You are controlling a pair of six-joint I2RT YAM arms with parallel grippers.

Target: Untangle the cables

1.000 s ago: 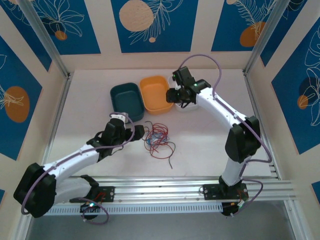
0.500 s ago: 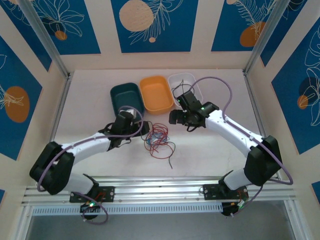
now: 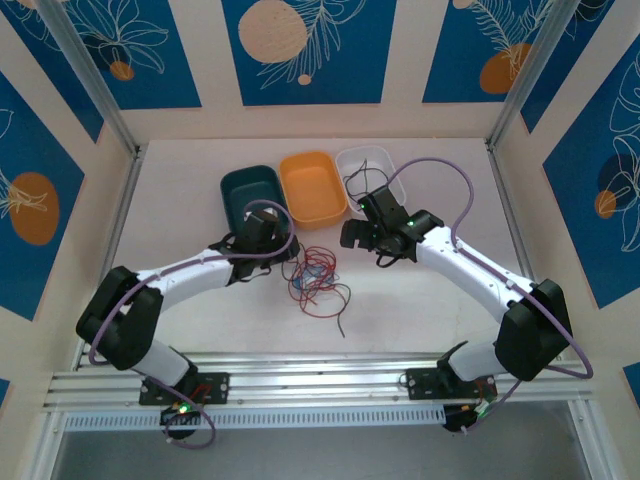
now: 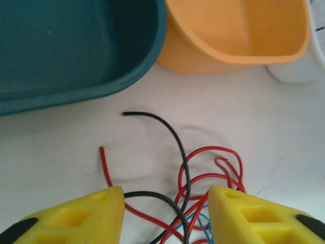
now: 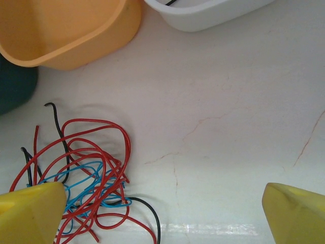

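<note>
The cables (image 3: pixel 316 279) lie in a loose tangle of red, blue and black wires mid-table. My left gripper (image 3: pixel 287 262) is at the tangle's left edge. In the left wrist view its yellow fingers (image 4: pixel 76 216) stand apart, open, with a black wire and red wires (image 4: pixel 185 178) lying between them, unclamped (image 4: pixel 166 213). My right gripper (image 3: pixel 350 236) hovers just up and right of the tangle. It is wide open (image 5: pixel 163 213), over bare table, with the cables (image 5: pixel 81 173) beside its left finger (image 5: pixel 30 213).
Three bins stand in a row behind the cables: teal (image 3: pixel 253 200), orange (image 3: pixel 314 187) and white (image 3: pixel 368 160). A black wire (image 3: pixel 355 180) lies in the white one. Metal rails run along the near edge (image 3: pixel 320 380).
My left arm reached forward to the tangle and its jaws narrowed around the wires. My right gripper came down from over the white bin to beside the tangle and opened wide.
</note>
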